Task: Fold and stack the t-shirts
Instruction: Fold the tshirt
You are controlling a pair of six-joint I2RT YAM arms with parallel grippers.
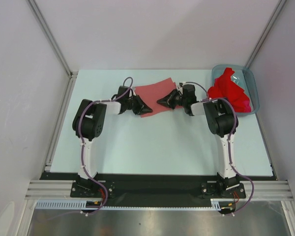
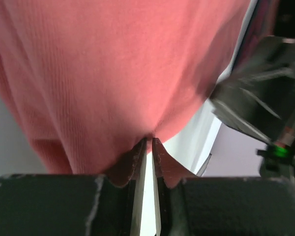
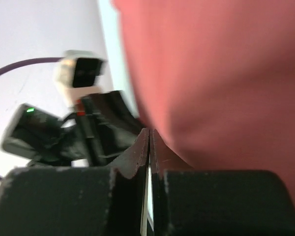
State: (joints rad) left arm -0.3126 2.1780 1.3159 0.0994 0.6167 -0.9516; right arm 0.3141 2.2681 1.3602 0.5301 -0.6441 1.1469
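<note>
A muted salmon-pink t-shirt (image 1: 156, 94) lies folded at the far middle of the table, its near edge lying on the table. My left gripper (image 1: 144, 107) is shut on its near left corner; the left wrist view shows the cloth (image 2: 113, 73) pinched at the fingertips (image 2: 138, 152). My right gripper (image 1: 162, 102) is shut and empty over the cloth; the right wrist view shows the pink cloth (image 3: 221, 78) filling the upper right. Brighter red t-shirts (image 1: 230, 91) lie bunched in the bin.
A translucent blue-grey plastic bin (image 1: 252, 87) stands at the far right of the pale table (image 1: 157, 147). White walls and metal frame posts enclose the table. The other arm shows in each wrist view.
</note>
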